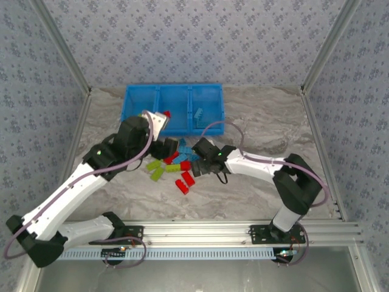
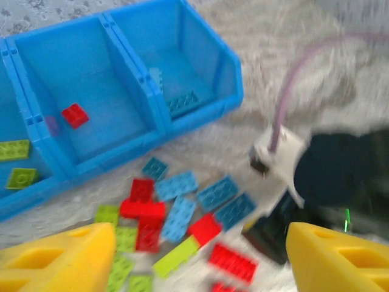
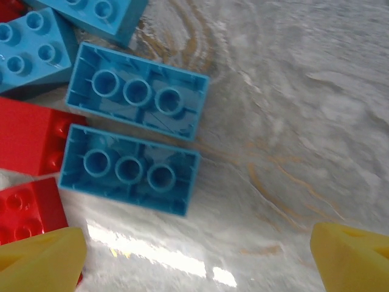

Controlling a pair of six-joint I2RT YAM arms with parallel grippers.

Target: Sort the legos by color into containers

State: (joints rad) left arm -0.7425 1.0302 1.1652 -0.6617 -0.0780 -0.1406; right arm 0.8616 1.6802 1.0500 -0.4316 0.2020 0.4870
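Sorting is only just getting going. The bin (image 2: 194, 121) is being filled by colour. Two green bricks (image 2: 13, 149) are sitting in the left compartment, one red brick (image 2: 75, 115) in the middle and a couple of blue bricks (image 2: 182, 101) in the right.

Most of the load is being left on the table (image 1: 261, 121). A mixed pile (image 2: 176, 213) of red, blue and green is lying just near of the bin, between the two tools.

Left tool (image 2: 200, 249) is being held wide open above the pile, nothing gripped. Right tool (image 3: 197, 249) is being held wide open, low over two upturned blue bricks (image 3: 130, 170), nothing gripped.

Judged roughly a quarter done; the pile is waiting to be cleared.
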